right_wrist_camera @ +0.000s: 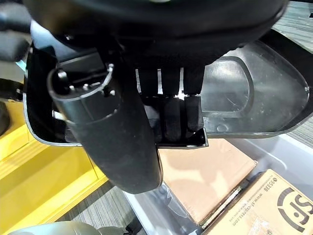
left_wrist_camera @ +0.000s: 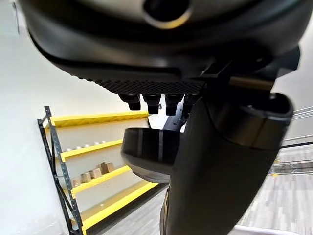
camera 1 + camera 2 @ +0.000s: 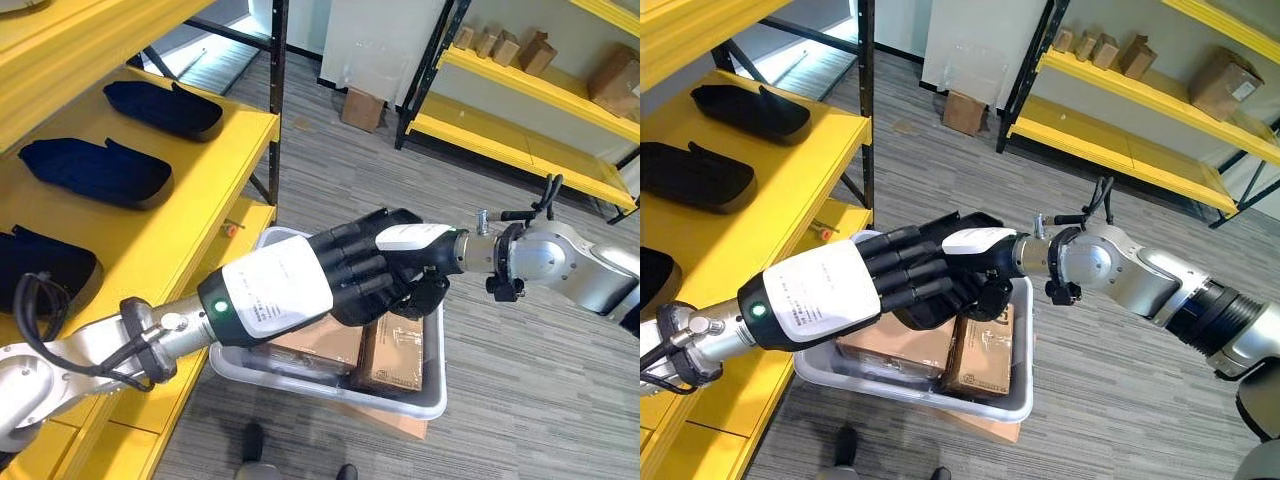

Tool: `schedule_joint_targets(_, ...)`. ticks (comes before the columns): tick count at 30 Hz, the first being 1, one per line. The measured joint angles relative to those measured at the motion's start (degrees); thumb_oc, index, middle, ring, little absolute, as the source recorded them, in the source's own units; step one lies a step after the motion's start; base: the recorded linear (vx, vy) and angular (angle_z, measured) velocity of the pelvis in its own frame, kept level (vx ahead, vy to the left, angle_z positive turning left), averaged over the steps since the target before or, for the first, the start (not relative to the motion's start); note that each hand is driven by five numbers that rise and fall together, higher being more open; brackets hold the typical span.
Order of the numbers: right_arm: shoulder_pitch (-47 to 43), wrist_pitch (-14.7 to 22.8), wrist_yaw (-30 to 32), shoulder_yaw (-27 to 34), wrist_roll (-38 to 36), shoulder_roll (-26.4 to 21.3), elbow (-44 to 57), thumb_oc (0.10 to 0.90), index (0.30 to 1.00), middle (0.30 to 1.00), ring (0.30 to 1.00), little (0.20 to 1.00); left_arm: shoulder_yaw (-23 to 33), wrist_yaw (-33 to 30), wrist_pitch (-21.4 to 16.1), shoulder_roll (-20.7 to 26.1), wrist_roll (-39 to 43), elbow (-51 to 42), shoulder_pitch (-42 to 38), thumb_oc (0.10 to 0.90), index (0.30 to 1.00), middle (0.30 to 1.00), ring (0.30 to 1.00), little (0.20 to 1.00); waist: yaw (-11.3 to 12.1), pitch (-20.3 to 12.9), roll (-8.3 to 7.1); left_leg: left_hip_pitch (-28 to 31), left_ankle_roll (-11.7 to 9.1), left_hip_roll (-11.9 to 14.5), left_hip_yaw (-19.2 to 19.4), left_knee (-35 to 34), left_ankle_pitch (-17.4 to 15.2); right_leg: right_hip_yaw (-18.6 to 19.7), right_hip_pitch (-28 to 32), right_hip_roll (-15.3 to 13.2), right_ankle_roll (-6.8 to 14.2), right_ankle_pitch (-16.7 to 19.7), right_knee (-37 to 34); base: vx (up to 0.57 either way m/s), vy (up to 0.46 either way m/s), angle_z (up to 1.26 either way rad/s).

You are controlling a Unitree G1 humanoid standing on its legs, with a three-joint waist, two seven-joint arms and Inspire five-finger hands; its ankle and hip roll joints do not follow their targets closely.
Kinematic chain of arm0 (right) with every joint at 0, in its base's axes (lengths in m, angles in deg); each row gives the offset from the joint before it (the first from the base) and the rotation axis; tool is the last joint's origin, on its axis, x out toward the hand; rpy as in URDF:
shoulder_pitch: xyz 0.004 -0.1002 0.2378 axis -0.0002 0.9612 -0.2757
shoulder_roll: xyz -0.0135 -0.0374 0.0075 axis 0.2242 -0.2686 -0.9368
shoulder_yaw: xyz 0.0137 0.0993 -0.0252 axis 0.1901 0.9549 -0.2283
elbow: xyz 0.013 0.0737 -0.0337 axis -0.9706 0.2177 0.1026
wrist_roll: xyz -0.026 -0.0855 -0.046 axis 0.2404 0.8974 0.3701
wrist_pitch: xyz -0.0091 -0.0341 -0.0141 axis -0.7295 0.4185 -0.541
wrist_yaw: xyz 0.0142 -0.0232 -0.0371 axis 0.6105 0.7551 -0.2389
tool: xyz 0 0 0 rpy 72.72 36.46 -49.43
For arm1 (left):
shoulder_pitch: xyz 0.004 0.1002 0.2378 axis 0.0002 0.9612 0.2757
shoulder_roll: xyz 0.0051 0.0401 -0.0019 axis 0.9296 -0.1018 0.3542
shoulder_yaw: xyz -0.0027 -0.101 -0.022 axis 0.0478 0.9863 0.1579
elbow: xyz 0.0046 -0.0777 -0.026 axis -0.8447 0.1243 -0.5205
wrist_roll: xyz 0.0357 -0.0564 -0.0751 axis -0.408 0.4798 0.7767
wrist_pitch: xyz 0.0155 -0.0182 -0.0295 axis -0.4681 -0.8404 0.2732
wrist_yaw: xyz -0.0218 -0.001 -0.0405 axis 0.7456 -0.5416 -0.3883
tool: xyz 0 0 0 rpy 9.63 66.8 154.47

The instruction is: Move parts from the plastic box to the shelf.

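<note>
A storeroom with grey plank flooring, yellow shelving on two sides: the near shelf point(image 3: 215, 165) runs along the nine o'clock edge of the head views and carries three dark moulded parts, the farthest point(image 3: 165, 108) toward eleven o'clock, the middle one point(image 3: 95, 172) below it and the nearest point(image 3: 45, 268) at nine o'clock. A second rack point(image 3: 520, 95) stands at one o'clock, holding small cardboard boxes point(image 3: 510, 45); another carton point(image 3: 362, 108) sits on the floor at twelve.

At centre, toward six o'clock, a clear plastic box point(image 3: 425, 385) rests on a cardboard carton just beside the near shelf, with brown cartons point(image 3: 395, 355) packed inside. Above it the robot's two hands meet on a single black part point(image 1: 244, 93) — a shallow moulded shell, seen lifted over the box in the right wrist view, with the cartons below.

The left hand point(image 3: 345, 265) reaches in from seven o'clock, its fingers stretched out over the top of the part. The right hand point(image 3: 415, 245) comes in from three o'clock, white-covered thumb uppermost; its fingers point(image 1: 173, 115) hook over the part's rim while the thumb point(image 1: 110, 132) presses the other face — only this hand clasped on the piece, which hangs over the box's end nearest the shelf.
</note>
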Motion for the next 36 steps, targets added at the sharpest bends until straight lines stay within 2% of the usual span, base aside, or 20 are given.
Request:
schedule_joint_targets(5, 0.00, 0.02, 0.00, 0.07, 0.00, 0.00, -0.04, 0.400, 0.300, 0.300, 0.300, 0.300, -0.30, -0.46, -0.05, -0.15, 0.02, -0.04, -0.29, 0.900, 1.000, 1.000, 1.000, 1.000, -0.16, 0.06, 0.08, 0.00, -0.03, 0.00, 0.01, 0.00, -0.02, 0.01, -0.01, 0.00, 0.01, -0.02, -0.01, 0.00, 0.000, 0.00)
schedule_joint_targets(11, -0.01, 0.10, 0.02, 0.16, 0.00, 0.00, 0.01, 0.400, 0.300, 0.300, 0.300, 0.300, -5.43, -0.49, -0.12, -0.29, 0.03, 0.20, -2.91, 0.900, 1.000, 1.000, 1.000, 1.000, -0.17, 0.10, 0.13, -0.01, -0.02, -0.02, -0.03, 0.00, -0.02, -0.02, 0.01, 0.00, 0.01, -0.03, 0.00, 0.00, 0.000, 0.00)
schedule_joint_targets(18, 0.00, 0.11, 0.02, 0.47, 0.00, 0.00, 0.01, 0.400, 0.300, 0.300, 0.300, 0.300, -6.94, -0.43, 0.07, -1.27, 0.01, 1.07, -2.95, 0.900, 1.000, 1.000, 1.000, 1.000, -0.24, 0.13, 0.18, 0.00, -0.04, -0.01, 0.04, 0.00, -0.03, 0.04, -0.03, -0.01, 0.01, -0.03, -0.01, 0.00, 0.000, 0.00)
schedule_joint_targets(19, 0.00, 0.11, 0.02, 0.54, 0.00, 0.00, 0.01, 0.400, 0.300, 0.300, 0.300, 0.300, -7.27, -0.40, 0.12, -2.82, 0.03, 1.25, -3.00, 0.900, 1.000, 1.000, 1.000, 1.000, -0.26, 0.14, 0.19, 0.01, -0.03, -0.02, 0.05, 0.00, -0.03, 0.05, -0.03, -0.02, 0.01, -0.03, -0.01, 0.00, 0.000, 0.00)
schedule_joint_targets(25, 0.00, 0.13, 0.34, 0.66, 0.08, 0.01, 0.00, 0.400, 0.300, 0.300, 0.300, 0.300, -13.18, -0.08, 0.24, -4.70, 0.05, 5.83, -4.75, 0.900, 1.000, 1.000, 1.000, 1.000, -0.69, 0.20, 0.22, 0.06, -0.03, -0.01, 0.17, 0.00, -0.03, 0.19, -0.08, -0.03, 0.00, -0.03, -0.01, 0.00, 0.000, 0.00)
schedule_joint_targets(33, 0.00, -0.10, 0.43, 0.74, 0.09, 0.19, 0.00, 0.400, 0.300, 0.300, 0.300, 0.300, -15.35, 0.71, 0.69, -5.01, -0.05, 8.05, -5.72, 0.900, 1.000, 1.000, 1.000, 1.000, -1.57, 0.21, 0.22, 0.13, 0.00, 0.01, 0.32, 0.00, -0.07, 0.34, -0.10, -0.03, -0.01, -0.02, 0.00, 0.00, 0.000, 0.00)
schedule_joint_targets(36, 0.00, -0.33, 0.65, 0.77, 0.10, 0.40, -0.03, 0.400, 0.300, 0.300, 0.300, 0.300, -16.33, 0.62, 1.11, -8.15, -0.13, 10.16, -6.95, 0.900, 1.000, 1.000, 1.000, 1.000, -1.66, 0.22, 0.23, 0.24, 0.00, 0.03, 0.35, 0.00, -0.07, 0.38, -0.03, -0.02, -0.02, -0.01, 0.00, 0.00, 0.000, 0.00)
